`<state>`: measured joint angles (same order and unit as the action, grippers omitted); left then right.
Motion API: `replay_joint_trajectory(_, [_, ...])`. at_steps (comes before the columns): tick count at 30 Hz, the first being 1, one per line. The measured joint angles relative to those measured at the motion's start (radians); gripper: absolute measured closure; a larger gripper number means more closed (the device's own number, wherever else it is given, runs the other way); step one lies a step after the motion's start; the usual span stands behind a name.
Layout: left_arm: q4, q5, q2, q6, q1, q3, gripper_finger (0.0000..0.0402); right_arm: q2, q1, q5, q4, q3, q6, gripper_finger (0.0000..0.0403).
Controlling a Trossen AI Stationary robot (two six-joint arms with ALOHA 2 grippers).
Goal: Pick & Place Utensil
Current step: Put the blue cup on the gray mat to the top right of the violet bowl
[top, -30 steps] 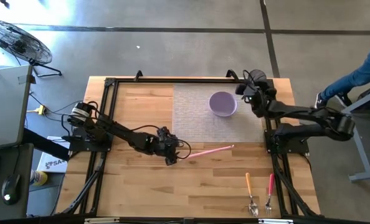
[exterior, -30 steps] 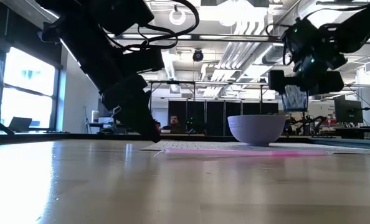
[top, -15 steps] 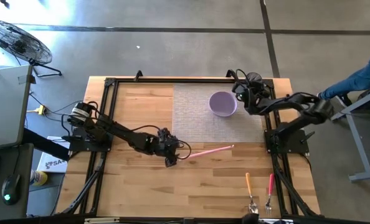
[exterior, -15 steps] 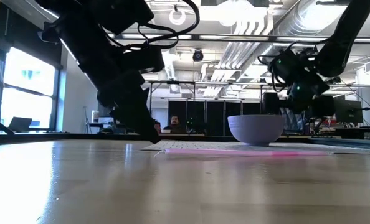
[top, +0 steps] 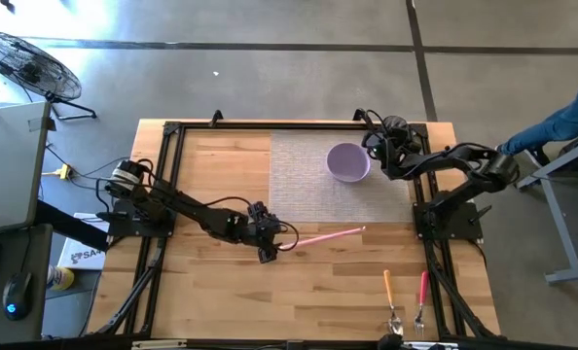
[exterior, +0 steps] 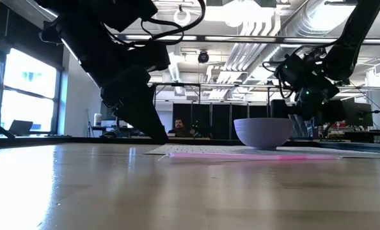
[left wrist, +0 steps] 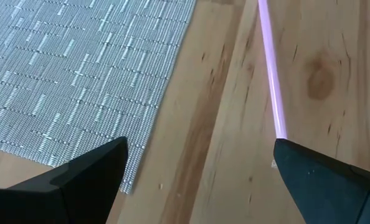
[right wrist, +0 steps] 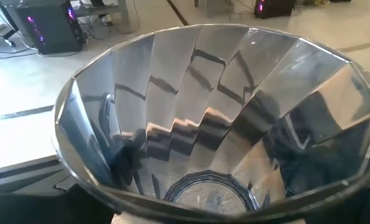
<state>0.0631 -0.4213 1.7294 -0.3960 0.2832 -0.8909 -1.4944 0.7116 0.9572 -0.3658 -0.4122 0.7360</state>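
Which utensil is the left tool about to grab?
On the wooden table, look just below the grey placemat, where the left tool is open. The pink utensil lies flat beside it, far longer and thinner than the orange-handled and red-handled utensils.

1. The bowl [top: 348, 162] is pale lilac, its inside smooth and plain.
2. The placemat [top: 313, 185] is grey, woven with short pale dashes.
3. The long utensil [top: 326, 235] is pink.
4. The table [top: 211, 292] is light wooden planks.
5. Two utensils have an orange handle [top: 388, 287] and a red handle [top: 423, 287].
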Motion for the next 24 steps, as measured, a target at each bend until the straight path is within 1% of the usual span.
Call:
replay_joint_trajectory(4, [-0.001, 0.000, 0.000, 0.002, 0.000, 0.000, 0.0005, 0.000, 0.000, -0.031, 0.058, 0.000, 0.101, 0.0017])
replay_joint_trajectory(6, [-0.001, 0.000, 0.000, 0.002, 0.000, 0.000, 0.0005, 0.000, 0.000, -0.034, 0.070, 0.000, 0.115, 0.0016])
replay_joint_trajectory(11, [-0.001, 0.000, 0.000, 0.001, 0.001, 0.000, 0.0005, 0.000, 0.000, -0.044, 0.074, 0.000, 0.060, 0.0016])
replay_joint_trajectory(18, [-0.001, 0.014, 0.000, 0.001, 0.001, 0.000, 0.0005, 0.000, 0.002, -0.042, 0.075, 0.000, 0.056, 0.0015])
replay_joint_trajectory(24, [-0.001, 0.022, 0.000, 0.001, 0.001, 0.000, 0.0005, 0.007, 0.002, -0.079, 0.094, 0.000, 0.028, 0.0015])
